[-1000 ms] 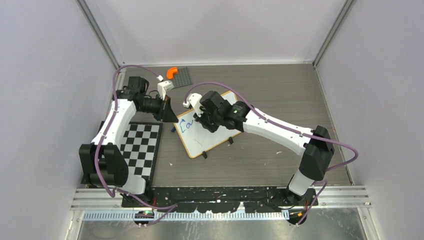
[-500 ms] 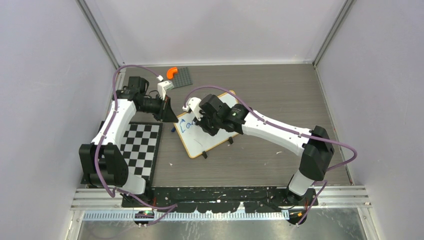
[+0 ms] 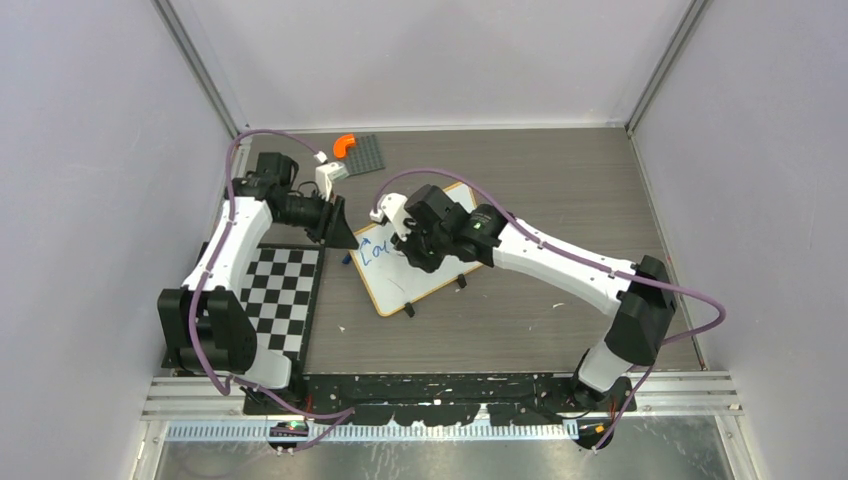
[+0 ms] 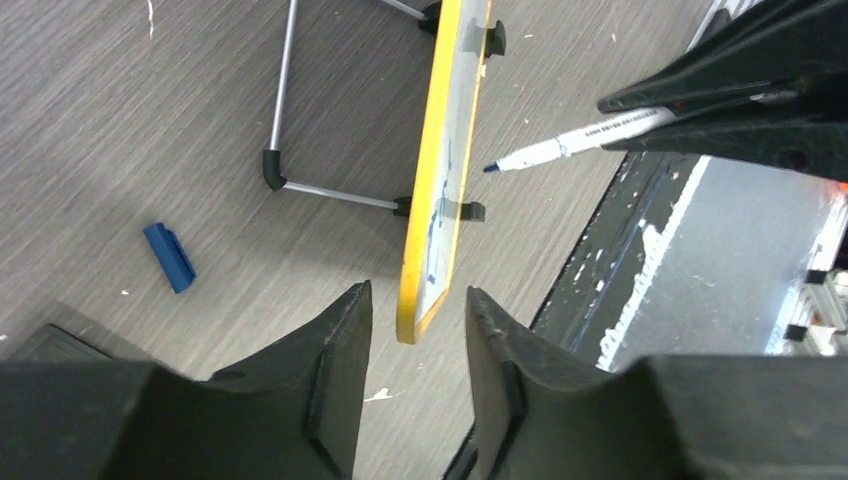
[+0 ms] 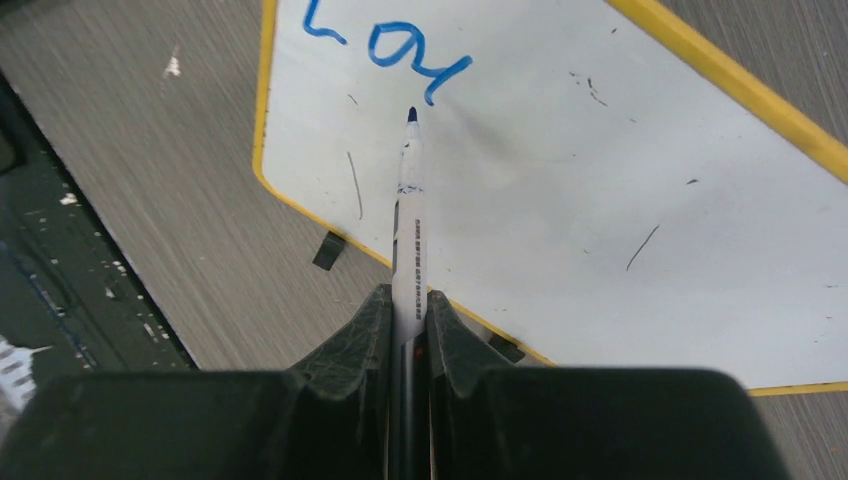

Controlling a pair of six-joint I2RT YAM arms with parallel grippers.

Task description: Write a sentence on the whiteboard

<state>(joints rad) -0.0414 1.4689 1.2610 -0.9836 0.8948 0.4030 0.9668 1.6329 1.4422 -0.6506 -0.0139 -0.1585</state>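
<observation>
Gripping marker [image 5: 410, 230] in right claw [image 5: 408, 295], tip near sentence [image 5: 385, 45], left claw [image 4: 417, 300] parted astride whiteboard [image 4: 445, 150]

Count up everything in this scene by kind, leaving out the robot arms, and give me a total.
whiteboard: 1
marker: 1
blue marker cap: 1
checkerboard mat: 1
grey studded plate: 1
orange piece: 1
Total: 6

The sentence [image 5: 388, 48] partly beyond top edge.
</observation>
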